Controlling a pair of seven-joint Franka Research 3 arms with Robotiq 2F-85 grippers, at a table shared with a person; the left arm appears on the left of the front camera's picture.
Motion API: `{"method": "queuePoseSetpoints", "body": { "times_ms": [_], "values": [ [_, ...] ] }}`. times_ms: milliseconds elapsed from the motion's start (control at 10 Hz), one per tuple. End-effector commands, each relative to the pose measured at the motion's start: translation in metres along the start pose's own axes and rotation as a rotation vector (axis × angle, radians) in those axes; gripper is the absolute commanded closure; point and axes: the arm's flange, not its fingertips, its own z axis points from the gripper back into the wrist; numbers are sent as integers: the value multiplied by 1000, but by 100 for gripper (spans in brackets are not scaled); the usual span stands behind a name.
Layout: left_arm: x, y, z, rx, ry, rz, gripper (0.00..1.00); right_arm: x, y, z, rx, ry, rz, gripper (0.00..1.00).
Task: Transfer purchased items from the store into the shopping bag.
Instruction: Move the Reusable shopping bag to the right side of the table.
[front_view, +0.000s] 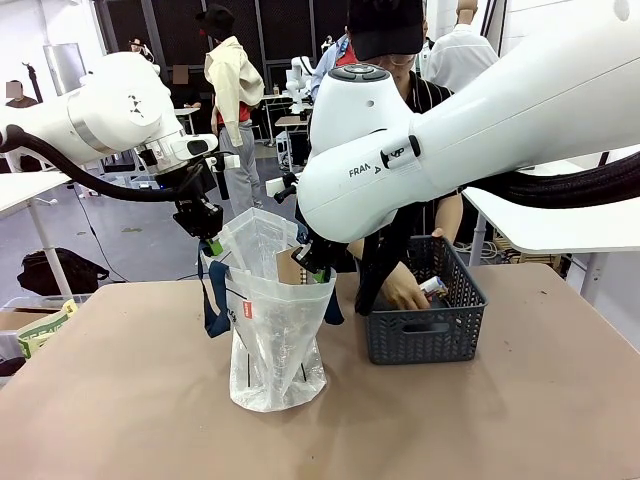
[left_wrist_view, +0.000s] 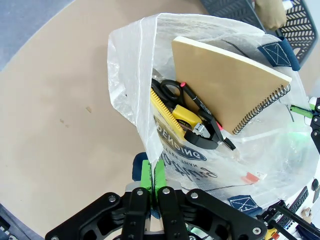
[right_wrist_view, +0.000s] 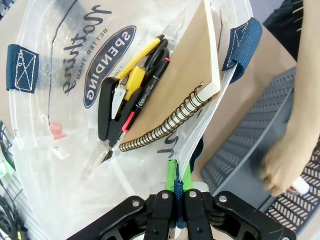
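Translucent shopping bag (front_view: 272, 335) reading "SPENDING", "BETTER THAN", clamped by left claw (left_wrist_view: 152, 173) and right claw (right_wrist_view: 178, 173).

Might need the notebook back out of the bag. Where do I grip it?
Probably pinch the notebook's plain page edge from above, through the shopping bag's open mouth: it leans with that edge exposed; spiral wire and scissors crowd the rest.
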Motion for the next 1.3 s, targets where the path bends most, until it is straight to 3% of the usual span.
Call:
{"method": "queuePoseSetpoints", "body": {
  "times_ms": [0, 1200],
  "values": [
    [-2, 0, 2, 1, -7, 4, 100, 0, 0, 1, -2, -1, 0, 100],
    [-2, 0, 2, 1, -7, 4, 100, 0, 0, 1, -2, -1, 0, 100]
  ]
}}
